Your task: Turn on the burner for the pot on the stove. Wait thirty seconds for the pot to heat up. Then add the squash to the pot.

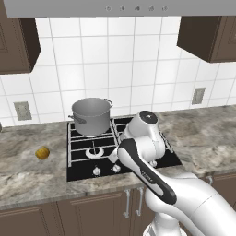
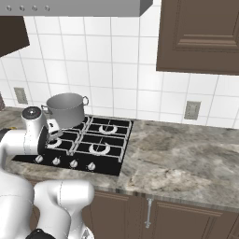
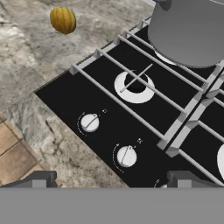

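The grey pot stands on the back-left burner of the black stove; it also shows as the pot and the pot. That burner is mostly hidden under it. The yellow-orange squash lies on the counter left of the stove, seen as the squash in the hand view. My gripper hovers above the stove's front-left corner, open, with nothing between its fingertips. Two silver knobs sit just below it.
The bare front-left burner lies between the knobs and the pot. The marble counter stretches right of the stove. A range hood and dark wall cabinets hang overhead. My arm covers the stove's right half.
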Tool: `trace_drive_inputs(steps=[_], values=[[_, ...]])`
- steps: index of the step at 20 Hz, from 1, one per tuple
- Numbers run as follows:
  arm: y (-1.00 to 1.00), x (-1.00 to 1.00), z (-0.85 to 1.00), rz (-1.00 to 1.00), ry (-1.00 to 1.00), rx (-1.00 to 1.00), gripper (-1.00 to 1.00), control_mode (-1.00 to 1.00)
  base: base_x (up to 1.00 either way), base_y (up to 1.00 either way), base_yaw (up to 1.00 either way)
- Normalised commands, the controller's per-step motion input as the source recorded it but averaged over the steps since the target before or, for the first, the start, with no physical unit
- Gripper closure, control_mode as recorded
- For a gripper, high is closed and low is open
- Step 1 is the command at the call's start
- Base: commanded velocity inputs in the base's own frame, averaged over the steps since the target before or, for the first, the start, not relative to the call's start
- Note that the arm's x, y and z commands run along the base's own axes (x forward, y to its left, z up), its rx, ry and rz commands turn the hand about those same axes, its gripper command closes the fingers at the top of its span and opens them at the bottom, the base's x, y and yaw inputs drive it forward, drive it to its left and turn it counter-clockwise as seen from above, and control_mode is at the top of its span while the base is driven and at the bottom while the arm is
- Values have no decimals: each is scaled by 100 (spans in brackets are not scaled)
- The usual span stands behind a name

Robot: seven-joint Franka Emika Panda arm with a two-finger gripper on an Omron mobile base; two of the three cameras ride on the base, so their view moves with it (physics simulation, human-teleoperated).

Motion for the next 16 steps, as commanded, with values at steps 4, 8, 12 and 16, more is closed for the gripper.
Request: trace_drive_inputs(steps=[4, 8, 12, 16], values=[[0, 0, 0, 0, 0, 0, -100, -100, 0, 0, 0], [0, 0, 0, 0, 0, 0, -100, -100, 0, 0, 0], [0, 0, 0, 0, 0, 0, -100, -100, 0, 0, 0], [0, 0, 0, 0, 0, 0, -100, -100, 0, 0, 0]])
